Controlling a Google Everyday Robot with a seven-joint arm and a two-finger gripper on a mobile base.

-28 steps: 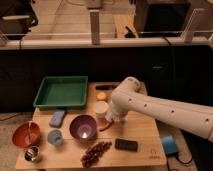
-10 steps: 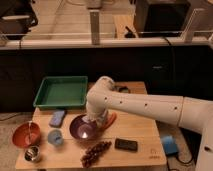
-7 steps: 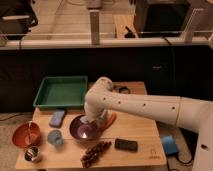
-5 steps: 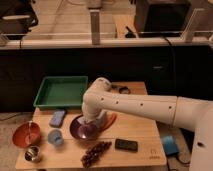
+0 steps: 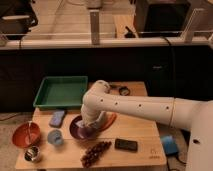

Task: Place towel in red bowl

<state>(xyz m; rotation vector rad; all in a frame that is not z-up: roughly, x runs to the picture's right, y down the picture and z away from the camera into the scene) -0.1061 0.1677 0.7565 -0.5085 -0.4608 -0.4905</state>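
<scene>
The red bowl [image 5: 26,135] sits at the table's front left, with a thin pale stick leaning in it. My gripper [image 5: 90,128] is at the end of the white arm [image 5: 135,106], pointing down over the purple bowl [image 5: 78,129], well to the right of the red bowl. The arm's thick end hides most of the gripper. I cannot make out the towel; it may be hidden under the arm's end.
A green tray [image 5: 61,91] is at the back left. A dark blue sponge block [image 5: 57,118] and a small blue cup lie between the bowls, and a metal cup in front of the red one. Grapes [image 5: 95,152] and a black phone [image 5: 126,145] lie in front, and an orange item [image 5: 110,120] just right of the purple bowl.
The arm has swung left from the table's middle, and its end now hangs over the purple bowl. In the last second it crept slightly further left.
</scene>
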